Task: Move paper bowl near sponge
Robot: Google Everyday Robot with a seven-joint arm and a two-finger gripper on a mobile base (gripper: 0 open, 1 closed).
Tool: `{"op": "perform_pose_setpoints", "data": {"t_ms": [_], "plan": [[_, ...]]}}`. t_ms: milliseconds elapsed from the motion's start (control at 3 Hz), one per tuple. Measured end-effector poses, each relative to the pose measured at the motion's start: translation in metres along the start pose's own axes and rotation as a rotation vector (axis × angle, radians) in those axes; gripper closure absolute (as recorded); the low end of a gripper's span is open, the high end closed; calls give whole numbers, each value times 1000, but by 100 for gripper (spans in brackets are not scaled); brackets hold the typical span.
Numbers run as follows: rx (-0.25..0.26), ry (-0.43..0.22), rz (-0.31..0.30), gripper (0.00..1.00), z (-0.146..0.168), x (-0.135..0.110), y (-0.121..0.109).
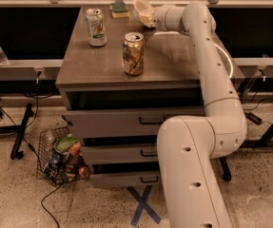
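Observation:
The off-white paper bowl (141, 7) is tilted on edge and held above the far end of the cabinet top. My gripper (148, 19) is shut on its right rim, at the end of the white arm reaching across from the right. The sponge (120, 9), with a dark green top and yellow base, lies at the far edge of the cabinet top, just left of the bowl and a short gap from it.
A white-and-green soda can (96, 27) stands at the far left of the grey drawer cabinet (174, 68). A brown-gold can (133, 53) stands near the middle front. A wire basket of trash (62, 156) sits on the floor, left.

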State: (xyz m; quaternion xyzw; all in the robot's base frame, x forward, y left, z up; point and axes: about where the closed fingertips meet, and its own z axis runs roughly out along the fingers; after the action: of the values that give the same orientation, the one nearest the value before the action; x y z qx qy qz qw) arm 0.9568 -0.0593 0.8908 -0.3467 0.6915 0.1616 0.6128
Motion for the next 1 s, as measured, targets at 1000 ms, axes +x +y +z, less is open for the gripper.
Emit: {"op": "perform_pose_setpoints", "data": {"t_ms": [1000], "plan": [[-50, -39, -185, 95, 17, -44, 32]]}}
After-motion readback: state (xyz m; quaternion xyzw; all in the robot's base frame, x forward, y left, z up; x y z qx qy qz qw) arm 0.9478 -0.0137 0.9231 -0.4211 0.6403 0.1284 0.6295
